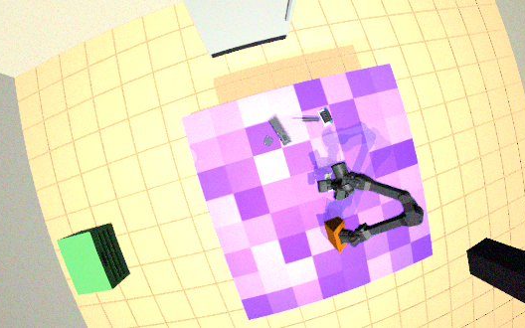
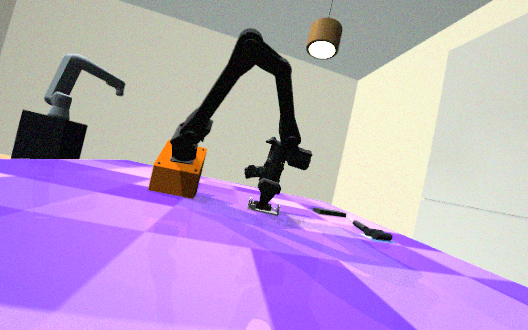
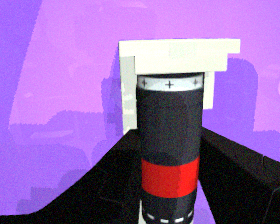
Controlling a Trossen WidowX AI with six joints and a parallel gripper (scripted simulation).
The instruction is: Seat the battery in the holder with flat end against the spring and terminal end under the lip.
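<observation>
The black battery (image 3: 169,125) with a red band stretches down the wrist view, its white plus-marked end at the top against the lip end of the pale holder (image 3: 178,49) (image 2: 272,211). The terminal nub is hidden at the lip. The holder's side walls show left and right of the battery. My gripper (image 3: 165,137) (image 2: 265,206) is shut on the battery, one finger on each side. The battery's flat end is at the bottom of the wrist view; the spring is hidden there. I cannot tell whether the battery lies fully flat.
On the purple checkered mat (image 1: 269,224) lie a long grey object (image 1: 279,130), a small grey piece (image 1: 267,141), a thin dark tool (image 1: 310,118) and a small dark-and-white device (image 1: 325,116). The arm's orange base block (image 1: 335,235) (image 2: 175,179) stands on the mat.
</observation>
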